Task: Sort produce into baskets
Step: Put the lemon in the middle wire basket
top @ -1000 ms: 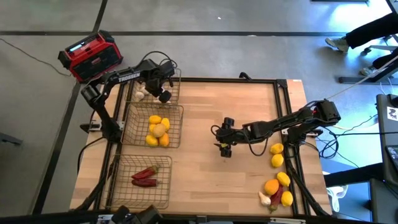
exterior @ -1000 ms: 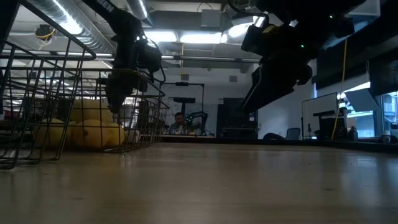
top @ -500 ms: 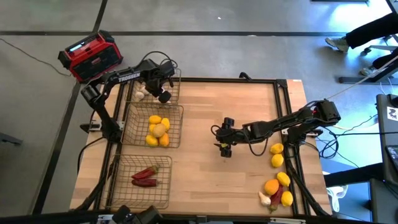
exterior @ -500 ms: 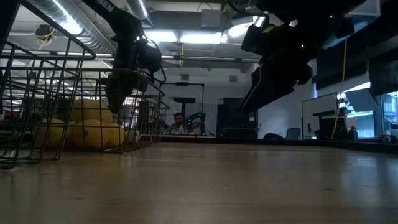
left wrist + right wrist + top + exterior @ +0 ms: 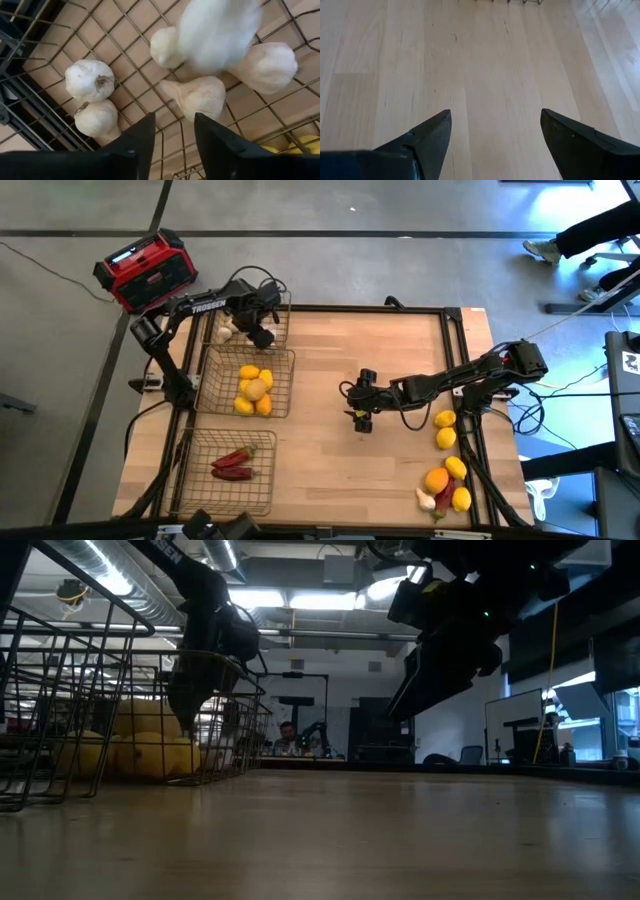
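Observation:
My left gripper [image 5: 259, 332] [image 5: 175, 135] points down over the far basket [image 5: 281, 308], open with nothing between its fingers. Several whitish garlic bulbs [image 5: 89, 80] lie on that basket's wire floor. One more garlic bulb [image 5: 217, 30] shows blurred below the fingers. The middle basket [image 5: 214, 356] holds lemons [image 5: 250, 388]. Red chili peppers [image 5: 232, 464] lie in the near basket [image 5: 195, 442]. My right gripper [image 5: 362, 420] [image 5: 495, 135] hangs open over bare wood at the table's middle. Loose produce [image 5: 445, 470] lies on the table along the right edge.
A red-and-black box [image 5: 146, 270] stands beyond the table's far left corner. The loose pile holds lemons [image 5: 445, 420], an orange citrus [image 5: 436, 480], a garlic bulb [image 5: 426, 500] and a chili. Bare wood [image 5: 330, 360] lies between the baskets and the right arm. A person's legs [image 5: 590, 230] show far right.
My left gripper has stayed over the far basket and opened its fingers. My right arm has kept still.

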Robot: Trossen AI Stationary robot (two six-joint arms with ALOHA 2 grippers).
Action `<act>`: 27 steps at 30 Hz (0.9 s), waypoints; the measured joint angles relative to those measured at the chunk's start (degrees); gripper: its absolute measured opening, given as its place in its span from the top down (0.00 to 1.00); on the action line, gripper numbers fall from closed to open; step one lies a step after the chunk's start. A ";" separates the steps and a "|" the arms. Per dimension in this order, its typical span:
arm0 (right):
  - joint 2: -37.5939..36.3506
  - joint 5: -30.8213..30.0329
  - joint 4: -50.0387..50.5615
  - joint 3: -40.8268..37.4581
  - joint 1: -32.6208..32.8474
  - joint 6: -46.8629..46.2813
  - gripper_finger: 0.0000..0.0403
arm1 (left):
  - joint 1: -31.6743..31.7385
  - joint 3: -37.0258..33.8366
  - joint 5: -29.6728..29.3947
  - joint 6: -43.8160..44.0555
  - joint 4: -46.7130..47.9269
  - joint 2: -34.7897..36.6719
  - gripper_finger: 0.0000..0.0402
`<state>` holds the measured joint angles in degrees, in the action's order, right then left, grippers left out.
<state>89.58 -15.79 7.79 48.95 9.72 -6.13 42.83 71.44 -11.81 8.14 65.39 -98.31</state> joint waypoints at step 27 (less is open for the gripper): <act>0.00 0.48 -0.35 0.02 0.02 0.35 0.25 | -22.09 3.98 0.07 10.52 -1.56 29.17 0.68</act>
<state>89.58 -15.32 7.44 48.97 9.74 -5.78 20.74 75.42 -11.75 18.66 63.83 -69.13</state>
